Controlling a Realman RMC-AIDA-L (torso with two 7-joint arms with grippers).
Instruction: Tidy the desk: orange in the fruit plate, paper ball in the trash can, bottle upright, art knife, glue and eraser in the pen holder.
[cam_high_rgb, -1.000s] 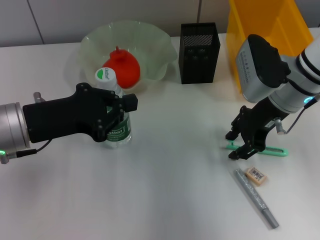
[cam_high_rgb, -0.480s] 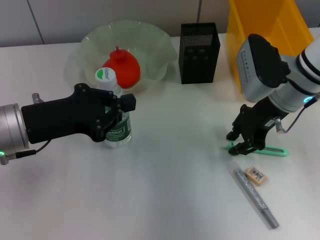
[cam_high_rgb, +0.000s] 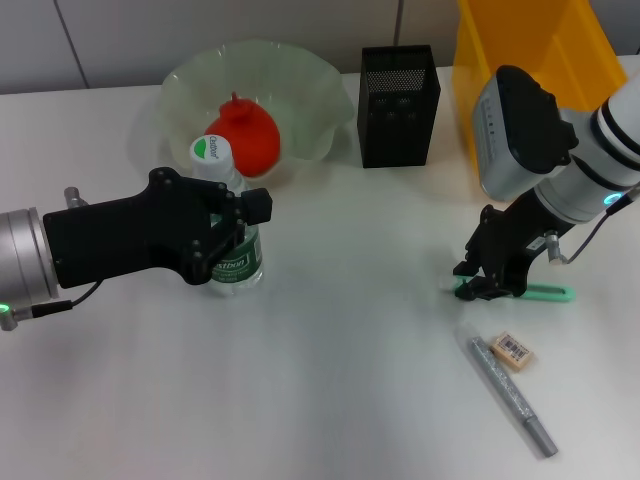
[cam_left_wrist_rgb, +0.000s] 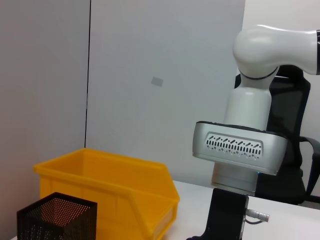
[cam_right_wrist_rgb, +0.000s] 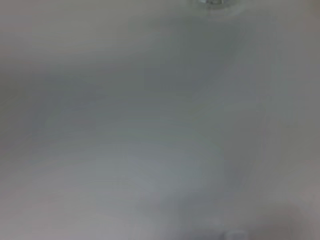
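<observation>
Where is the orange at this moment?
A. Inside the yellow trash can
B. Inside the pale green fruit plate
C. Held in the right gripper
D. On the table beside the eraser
B: in the head view the orange lies inside the fruit plate, behind the upright bottle that the closed left gripper is in front of.

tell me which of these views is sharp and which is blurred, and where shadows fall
Head view: sharp, evenly lit; the bottle behind the left gripper and the right gripper over the green art knife cast soft shadows on the white desk. Left wrist view: clear on the trash can and pen holder. Right wrist view: wholly out of focus, only grey shading.
</observation>
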